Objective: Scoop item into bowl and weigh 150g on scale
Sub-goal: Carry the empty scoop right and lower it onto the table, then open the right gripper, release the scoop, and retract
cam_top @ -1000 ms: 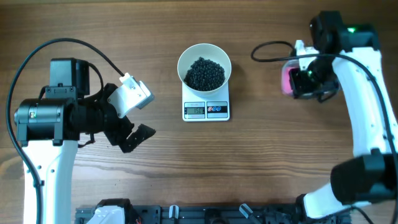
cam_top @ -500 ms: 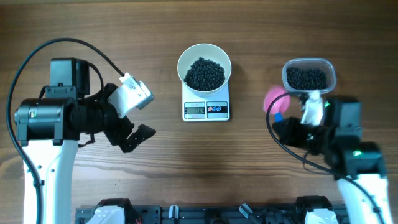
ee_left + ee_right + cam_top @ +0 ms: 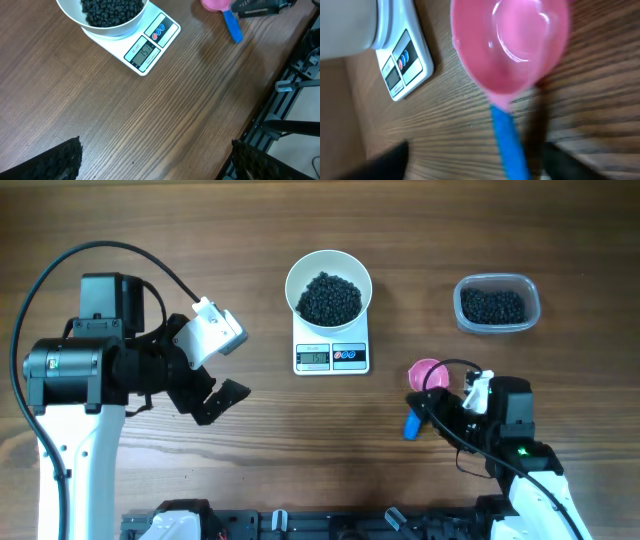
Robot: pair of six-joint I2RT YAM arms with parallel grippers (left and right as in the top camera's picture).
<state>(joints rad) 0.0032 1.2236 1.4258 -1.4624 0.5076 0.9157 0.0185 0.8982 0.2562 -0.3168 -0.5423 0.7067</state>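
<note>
Beans [image 3: 330,298] heaped in bowl [image 3: 292,278], bowl on scale [image 3: 332,358]. Scoop [image 3: 428,374] on table at 4 o'clock of scale. Right gripper [image 3: 477,161] wide, fingers either side of its handle. Left gripper [image 3: 234,364] at 9 o'clock, wide, empty.

Pairing white shells with black joint housings on left arm [image 3: 60,370] and right arm [image 3: 515,425]. Looping a thin black cable [image 3: 100,245] at the left arm's 12 o'clock. Ending in a black, textured left gripper [image 3: 157,167]. Glowing green at a small light [image 3: 521,450] on the right arm.

white bowl [image 3: 328,257] heaped with black beans [image 3: 330,298], atop scale [image 3: 331,358]
</note>
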